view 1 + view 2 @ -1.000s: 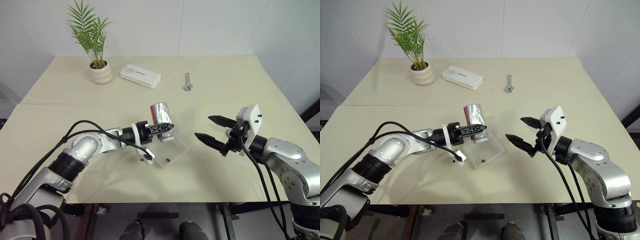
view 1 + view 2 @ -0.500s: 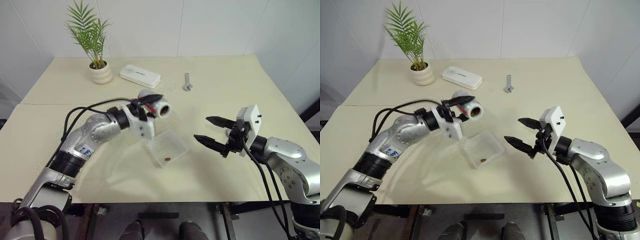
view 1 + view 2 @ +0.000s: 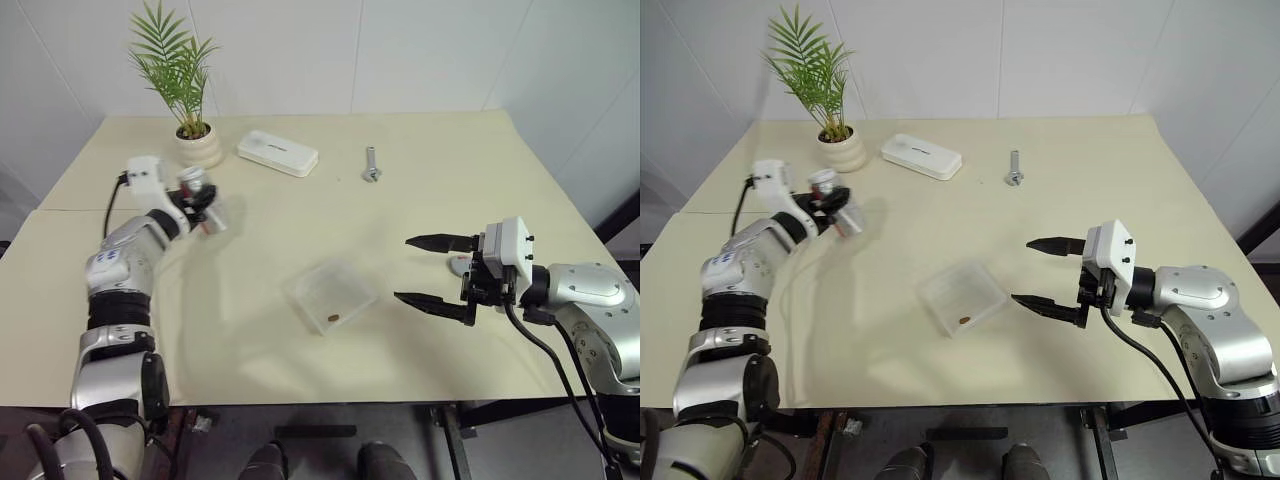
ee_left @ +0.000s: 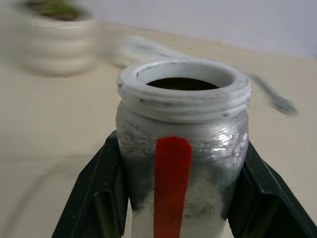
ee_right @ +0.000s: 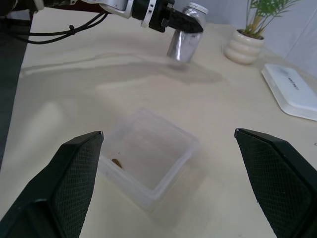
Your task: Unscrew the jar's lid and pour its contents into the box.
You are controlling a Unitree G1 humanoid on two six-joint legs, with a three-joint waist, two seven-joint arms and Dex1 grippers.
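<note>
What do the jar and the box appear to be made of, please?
The jar: its body looks like brushed silvery metal or foil, with dull streaked reflections and a red stripe; its threaded neck looks like matte white plastic. The box: apparently thin clear plastic, since the tabletop shows through its glossy walls.

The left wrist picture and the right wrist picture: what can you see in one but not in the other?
Left wrist view alone: the jar's open mouth seen from above, with its white threaded rim and a blurred wrench behind. Right wrist view alone: the clear box with a golden-brown bit inside, and the open right gripper. Both: the jar held in the left gripper, the plant pot, the white case.
</note>
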